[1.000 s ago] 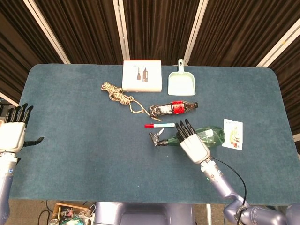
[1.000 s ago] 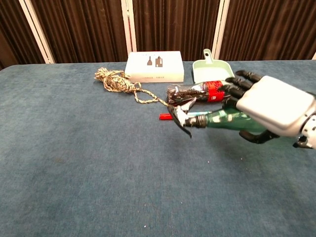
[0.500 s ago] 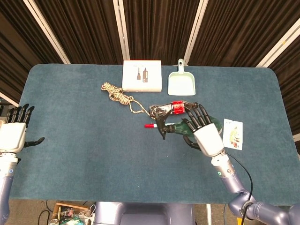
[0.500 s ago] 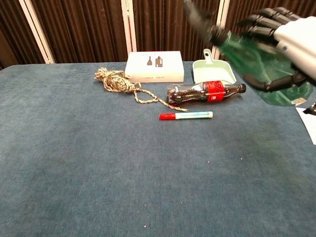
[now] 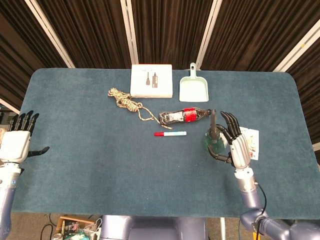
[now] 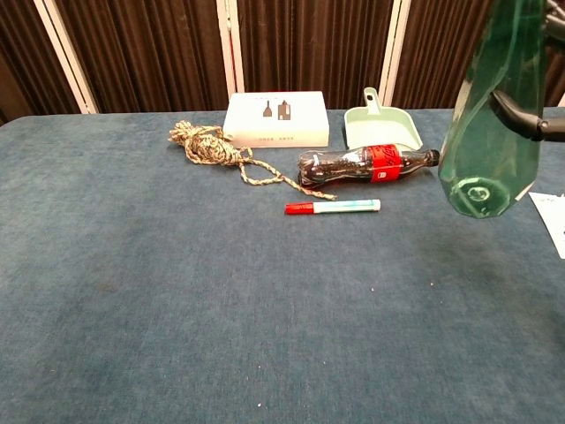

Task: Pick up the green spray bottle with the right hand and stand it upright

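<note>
My right hand [image 5: 235, 144] grips the green spray bottle [image 5: 212, 137] and holds it nearly upright in the air, over the right part of the table. The chest view shows the bottle [image 6: 493, 124] from below, its round base well above the cloth, with only a dark finger [image 6: 521, 119] of the hand wrapped round its side. The black nozzle points up in the head view. At the table's left edge my left hand [image 5: 16, 142] is open, fingers spread, and holds nothing.
On the blue table [image 5: 90, 170] lie a cola bottle [image 5: 183, 115], a red-capped marker [image 5: 170, 134], a rope coil [image 5: 125, 101], a white box [image 5: 151, 80], a pale green dustpan [image 5: 193, 89] and a printed card [image 5: 252, 146] beside the right hand.
The right hand lifted the green bottle off the table and turned it from lying flat to nearly upright. The left hand stayed put.
</note>
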Robot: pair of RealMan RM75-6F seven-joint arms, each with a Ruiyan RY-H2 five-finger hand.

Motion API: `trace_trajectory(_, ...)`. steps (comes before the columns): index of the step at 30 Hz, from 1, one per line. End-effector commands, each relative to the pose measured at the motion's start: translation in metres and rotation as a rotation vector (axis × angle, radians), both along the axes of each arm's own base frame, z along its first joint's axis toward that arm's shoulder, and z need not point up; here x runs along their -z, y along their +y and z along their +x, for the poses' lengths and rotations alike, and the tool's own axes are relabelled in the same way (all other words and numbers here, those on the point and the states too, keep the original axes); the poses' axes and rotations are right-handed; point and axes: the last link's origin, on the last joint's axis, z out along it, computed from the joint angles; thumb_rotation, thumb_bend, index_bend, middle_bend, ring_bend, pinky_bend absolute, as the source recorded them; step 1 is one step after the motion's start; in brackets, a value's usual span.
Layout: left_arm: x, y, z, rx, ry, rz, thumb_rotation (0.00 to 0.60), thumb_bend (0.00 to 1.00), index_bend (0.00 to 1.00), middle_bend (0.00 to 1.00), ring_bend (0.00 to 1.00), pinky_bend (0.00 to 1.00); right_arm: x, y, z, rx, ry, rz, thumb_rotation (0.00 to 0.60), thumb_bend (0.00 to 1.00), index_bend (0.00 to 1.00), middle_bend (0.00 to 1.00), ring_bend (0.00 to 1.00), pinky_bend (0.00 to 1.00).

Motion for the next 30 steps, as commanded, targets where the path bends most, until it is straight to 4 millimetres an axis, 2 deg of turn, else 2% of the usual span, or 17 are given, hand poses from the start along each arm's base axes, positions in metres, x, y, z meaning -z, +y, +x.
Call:
trace_trajectory(1, -0.001, 0.000, 0.000, 0.000, -0.002, 0.000, 0.600, 0.02, 0.00, 0.00, 0.00, 0.00, 0.011, 0.004, -0.005, 0.048, -0.104, 0.003, 0.600, 0.64, 0.87, 0.05, 0.00, 0.00)
trace_trajectory(8, -0.003, 0.000, -0.002, 0.000, -0.010, -0.002, 0.600, 0.02, 0.00, 0.00, 0.00, 0.00, 0.029, 0.004, -0.014, 0.123, -0.241, 0.024, 0.600, 0.64, 0.87, 0.05, 0.00, 0.00)
trace_trajectory(19, -0.002, 0.000, -0.003, 0.001, -0.010, -0.006, 0.600, 0.02, 0.00, 0.00, 0.00, 0.00, 0.045, 0.004, -0.031, 0.200, -0.218, 0.108, 0.600, 0.64, 0.87, 0.05, 0.00, 0.00)
trace_trajectory(30, -0.001, -0.001, -0.002, 0.001, -0.006, -0.008, 0.600, 0.02, 0.00, 0.00, 0.00, 0.00, 0.048, 0.010, -0.035, 0.200, -0.230, 0.101, 0.600, 0.64, 0.87, 0.05, 0.00, 0.00)
